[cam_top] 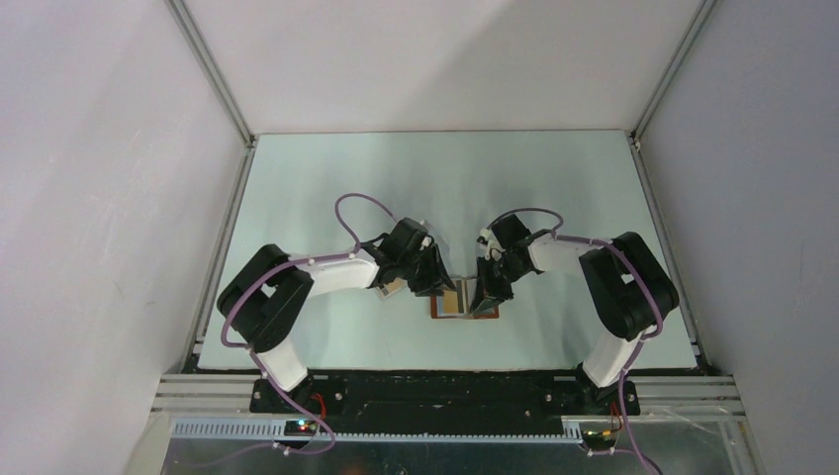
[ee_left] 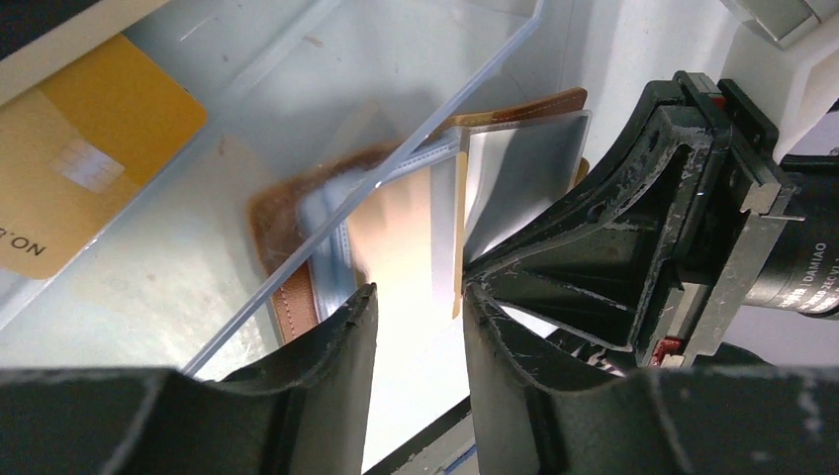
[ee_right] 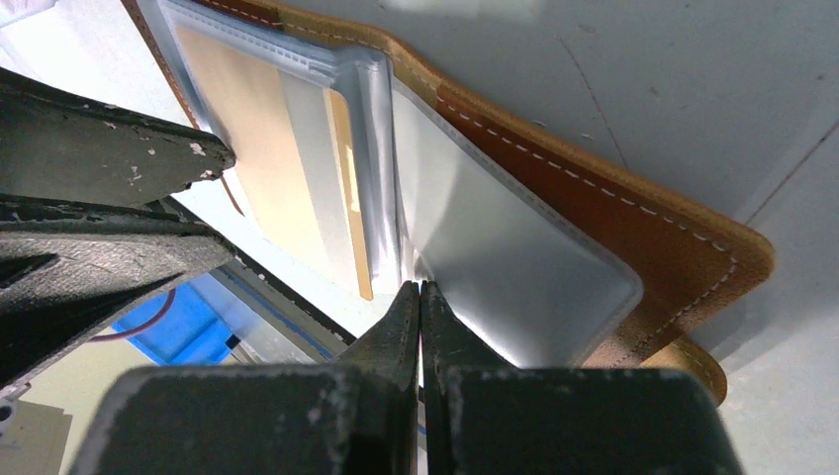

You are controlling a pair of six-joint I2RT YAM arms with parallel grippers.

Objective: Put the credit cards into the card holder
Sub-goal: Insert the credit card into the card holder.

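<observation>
The brown leather card holder (cam_top: 465, 303) lies open on the table between both arms. My right gripper (ee_right: 420, 288) is shut on the edge of its grey-blue inner pocket (ee_right: 495, 257), holding the flap up; in the top view the right gripper (cam_top: 486, 290) is over the holder's right half. An orange-gold credit card (ee_right: 247, 129) sits in the left pocket, also seen in the left wrist view (ee_left: 396, 233). My left gripper (ee_left: 420, 297) is open with nothing between its fingers, just above that pocket (cam_top: 438, 285). Another credit card (ee_left: 89, 158) lies in the clear box.
The clear plastic box (ee_left: 297, 99) stands right beside the holder, left of it, under my left wrist (cam_top: 393, 287). My right gripper's fingers (ee_left: 613, 237) are close to my left fingers (ee_right: 119, 158). White walls enclose the table on three sides.
</observation>
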